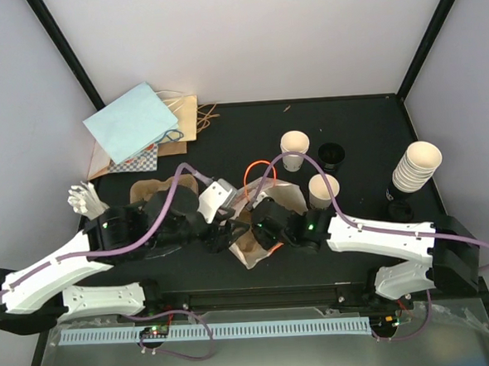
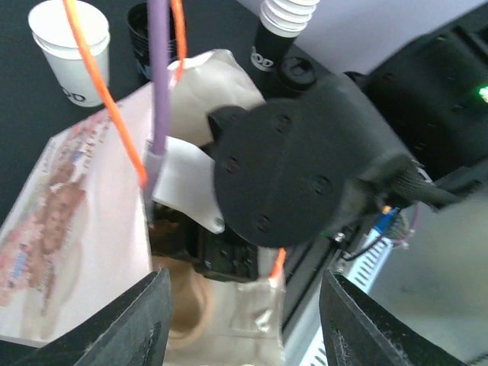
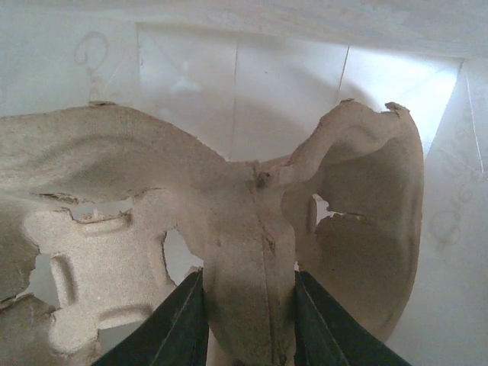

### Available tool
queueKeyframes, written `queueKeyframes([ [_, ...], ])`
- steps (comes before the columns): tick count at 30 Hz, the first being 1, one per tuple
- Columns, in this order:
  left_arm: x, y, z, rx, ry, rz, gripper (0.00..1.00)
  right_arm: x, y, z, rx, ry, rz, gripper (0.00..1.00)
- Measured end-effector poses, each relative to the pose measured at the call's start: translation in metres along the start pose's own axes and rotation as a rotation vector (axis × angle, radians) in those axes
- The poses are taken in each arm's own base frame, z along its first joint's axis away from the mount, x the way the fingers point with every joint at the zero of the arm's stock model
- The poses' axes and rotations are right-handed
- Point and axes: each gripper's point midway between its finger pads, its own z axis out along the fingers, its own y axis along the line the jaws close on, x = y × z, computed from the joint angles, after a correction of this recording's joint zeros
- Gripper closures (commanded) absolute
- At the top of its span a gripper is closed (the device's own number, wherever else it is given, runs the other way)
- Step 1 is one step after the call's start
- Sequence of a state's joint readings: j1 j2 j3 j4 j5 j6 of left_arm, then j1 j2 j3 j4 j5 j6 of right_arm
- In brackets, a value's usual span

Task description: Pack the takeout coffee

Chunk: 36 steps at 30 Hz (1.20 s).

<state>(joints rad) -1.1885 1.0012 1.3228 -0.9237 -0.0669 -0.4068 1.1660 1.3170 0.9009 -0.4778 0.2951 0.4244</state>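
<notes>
Two lidless cream takeout coffee cups (image 1: 295,149) (image 1: 322,190) stand upright behind the arms; one cup (image 2: 72,47) also shows in the left wrist view. The printed paper bag (image 1: 288,197) (image 2: 80,206) lies mid-table with its mouth toward the arms. My right gripper (image 1: 268,230) (image 3: 248,320) reaches inside the bag, shut on the middle rib of the brown pulp cup tray (image 3: 252,221). My left gripper (image 1: 220,234) (image 2: 244,335) hovers at the bag's mouth, open, nothing between its fingers (image 2: 145,320).
A stack of paper cups (image 1: 415,166) stands at the right, with black lids (image 1: 331,153) (image 1: 400,211) nearby. A light blue bag (image 1: 131,123) on brown bags lies at the back left, and a white bundle (image 1: 85,197) sits near the left arm.
</notes>
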Motion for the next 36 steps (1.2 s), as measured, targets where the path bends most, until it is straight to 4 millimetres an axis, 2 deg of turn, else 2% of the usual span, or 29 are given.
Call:
queueKeyframes([
  [4,0.01,-0.015,-0.013,0.061,0.002,-0.012,0.54,-0.005,0.002,0.002,-0.008,0.001,0.0,0.7],
  [7,0.021,-0.032,-0.013,0.116,0.029,0.009,0.55,-0.009,0.003,0.002,-0.013,-0.001,0.003,0.7],
  [11,0.041,-0.056,0.001,0.159,0.108,0.073,0.54,-0.013,0.005,0.001,-0.023,-0.006,0.004,0.7],
  [14,0.058,-0.064,0.02,0.137,0.167,0.118,0.44,-0.015,0.006,-0.001,-0.031,-0.009,0.003,0.7],
  [17,0.082,-0.059,0.04,0.087,0.22,0.156,0.41,-0.015,0.007,-0.001,-0.037,-0.008,0.002,0.7],
  [21,0.104,-0.043,0.056,0.01,0.267,0.192,0.41,-0.015,0.007,-0.001,-0.038,-0.006,0.002,0.7],
  [29,0.118,-0.038,0.076,-0.059,0.314,0.245,0.45,-0.014,0.005,0.0,-0.042,0.004,0.003,0.7],
  [36,0.129,-0.039,0.086,-0.042,0.325,0.264,0.5,-0.013,0.002,-0.001,-0.046,0.021,0.012,0.7],
])
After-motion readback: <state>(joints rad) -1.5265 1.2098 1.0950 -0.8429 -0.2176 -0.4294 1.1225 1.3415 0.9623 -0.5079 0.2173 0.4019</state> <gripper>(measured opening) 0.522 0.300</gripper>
